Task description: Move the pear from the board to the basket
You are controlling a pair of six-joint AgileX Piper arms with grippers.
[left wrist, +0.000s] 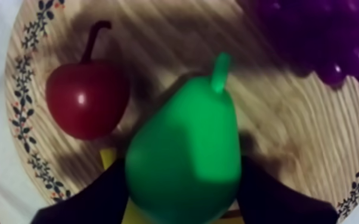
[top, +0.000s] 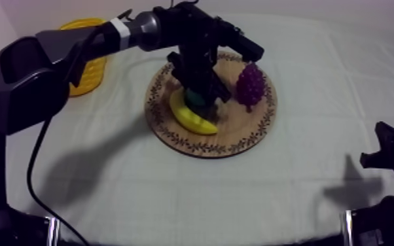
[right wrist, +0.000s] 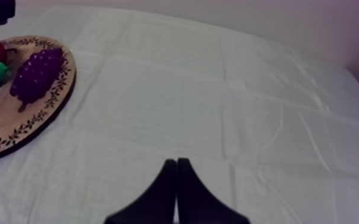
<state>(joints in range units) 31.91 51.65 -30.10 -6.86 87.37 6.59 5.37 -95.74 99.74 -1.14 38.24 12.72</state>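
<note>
— How does the table [top: 317,72] look from where you're standing?
— Covered edge to edge. A grey-white cloth [top: 173,203] lies over all of it, and fold creases cross it in straight lines like a grid.
— And on the cloth?
— Two things sit right on it. There's the round wooden board [top: 203,149], lying flat just above the centre of the frame, with a leafy pattern running round its rim.
— The other?
— The yellow basket [top: 92,75], upper left of the frame, upright. It's apart from the board, with a strip of bare cloth between them.
— The right side?
— Bare cloth stretches from the board toward the right of the frame.
</note>
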